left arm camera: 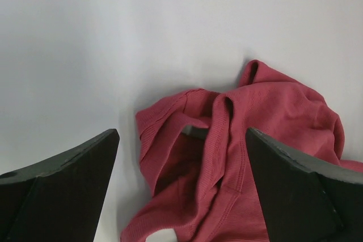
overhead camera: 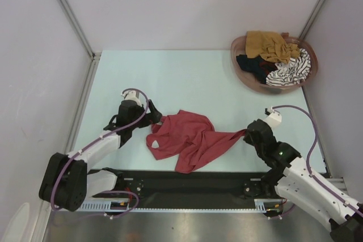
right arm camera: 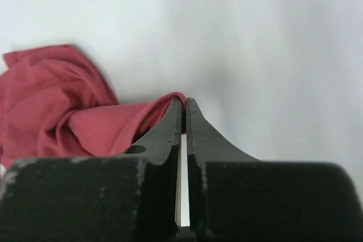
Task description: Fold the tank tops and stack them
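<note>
A dark red tank top (overhead camera: 187,137) lies crumpled on the table between the arms. My right gripper (overhead camera: 247,134) is shut on its right edge; the right wrist view shows the red hem (right arm camera: 170,99) pinched between the jaws (right arm camera: 184,106). My left gripper (overhead camera: 155,119) is open at the top's left end; in the left wrist view the red cloth (left arm camera: 238,157) lies between the wide-apart fingers (left arm camera: 68,179), not held. A mustard-brown top (overhead camera: 269,45), a black one (overhead camera: 253,65) and a black-and-white striped one (overhead camera: 292,71) lie heaped in the basket.
The pinkish-brown oval basket (overhead camera: 245,77) stands at the back right of the pale green table (overhead camera: 170,77). Grey walls enclose the table on three sides. A black base plate (overhead camera: 187,185) runs along the near edge.
</note>
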{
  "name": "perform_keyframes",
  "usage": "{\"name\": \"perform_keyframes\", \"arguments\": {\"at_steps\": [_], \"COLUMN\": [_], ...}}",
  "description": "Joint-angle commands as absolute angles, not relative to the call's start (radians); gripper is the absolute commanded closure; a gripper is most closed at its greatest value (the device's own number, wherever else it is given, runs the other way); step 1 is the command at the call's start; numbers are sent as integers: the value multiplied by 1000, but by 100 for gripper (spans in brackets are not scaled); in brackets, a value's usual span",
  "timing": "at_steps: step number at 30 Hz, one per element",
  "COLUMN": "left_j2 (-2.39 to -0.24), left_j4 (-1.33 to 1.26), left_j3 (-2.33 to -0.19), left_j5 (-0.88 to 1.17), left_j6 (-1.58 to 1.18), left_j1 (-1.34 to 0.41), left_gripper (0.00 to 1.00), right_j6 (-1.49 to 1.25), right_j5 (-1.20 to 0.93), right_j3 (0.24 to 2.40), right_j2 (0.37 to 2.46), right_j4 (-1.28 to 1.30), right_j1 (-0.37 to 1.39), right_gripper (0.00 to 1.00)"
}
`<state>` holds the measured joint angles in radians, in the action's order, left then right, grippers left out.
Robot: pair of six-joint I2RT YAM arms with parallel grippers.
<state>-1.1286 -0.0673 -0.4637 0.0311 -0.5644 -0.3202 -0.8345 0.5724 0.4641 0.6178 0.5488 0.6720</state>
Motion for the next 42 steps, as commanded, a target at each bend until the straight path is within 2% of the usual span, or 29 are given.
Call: {"name": "perform_keyframes", "arguments": {"at_steps": [1,7,9,11,12,20,29,42], "left_j2": [-1192,-1204,-1203,-1236,-1249,-1263,-1167,-1224], "left_j4": [-66,-95,-118,-111,-86,103,250,229], "left_j3": [-537,-534,-531,-564,-578,-643,-601,-555], "left_j5": [60,89,118,111,97,-81,-97,-37], "left_j6": [-532,-512,-496,-479,-473,-520,-531,-529], "left_j1": [-333,-357,-393,-441,-457,-508,-506,-506], "left_gripper": [0,6,14,27,30,32,33,52], "right_j6": [-766,-738,-732,-726,-726,-715,-693,-687], "right_j5": [505,500,495,489,488,468,459,445], "right_j3": [479,466,466,465,465,480,465,468], "right_j2": [624,618,630,637,641,643,629,646], "right_j4": [516,469,465,456,453,462,449,433], "right_j1": [624,612,606,603,598,583,575,569], "right_gripper": [100,100,100,100,100,100,100,100]}}
